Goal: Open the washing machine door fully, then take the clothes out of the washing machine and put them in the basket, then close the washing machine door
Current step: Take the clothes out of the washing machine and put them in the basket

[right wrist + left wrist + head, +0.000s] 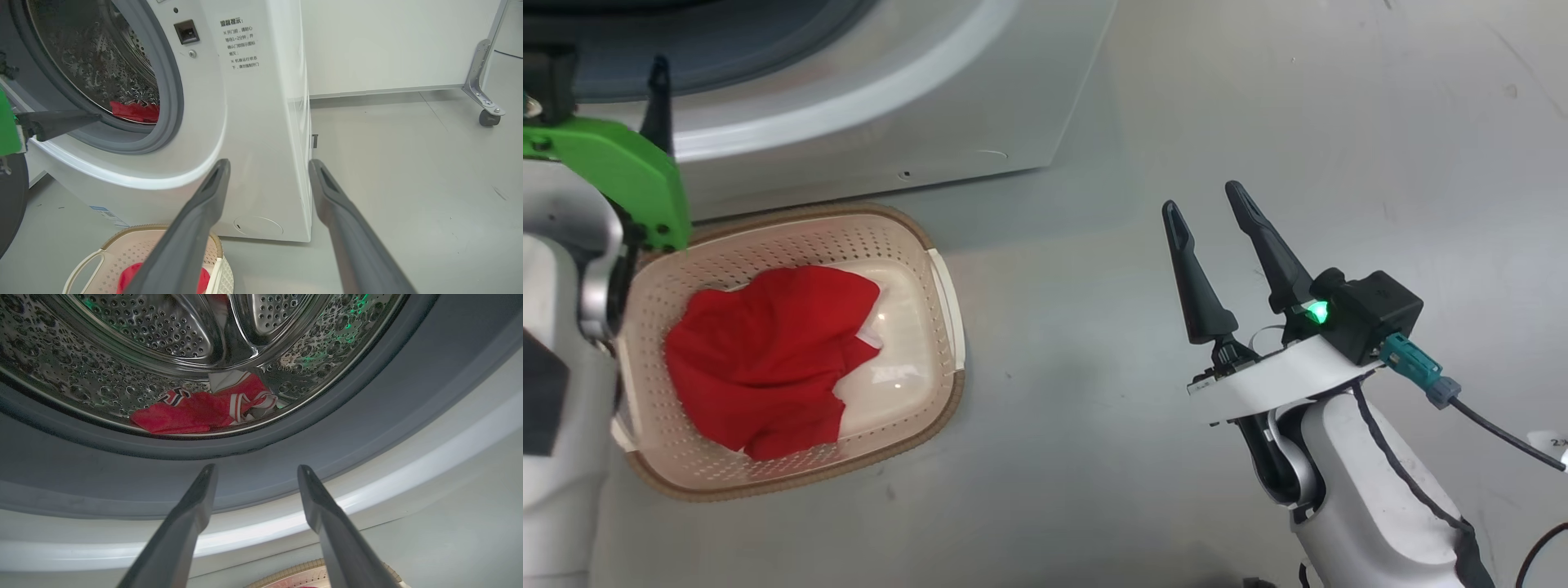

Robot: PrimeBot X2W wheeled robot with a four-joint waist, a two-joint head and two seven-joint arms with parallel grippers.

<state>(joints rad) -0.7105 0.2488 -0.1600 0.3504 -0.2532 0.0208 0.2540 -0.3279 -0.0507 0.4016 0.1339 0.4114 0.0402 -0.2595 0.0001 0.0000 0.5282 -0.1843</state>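
The left gripper (pixel 256 468), jaws apart and empty, points at the washing machine (pixel 253 122) opening, where a red jersey (pixel 192 414) lies at the front edge of the drum (pixel 61 363). Another red garment (pixel 768 359) lies in the basket (pixel 809 243) before the machine; the right gripper (pixel 1203 198) is also spread, holding nothing.

floor (pixel 408 183): smooth grey, faint scuffs | wall (pixel 388 41): plain white panel | caster (pixel 488 118): under metal bracket (pixel 478 69), against wall
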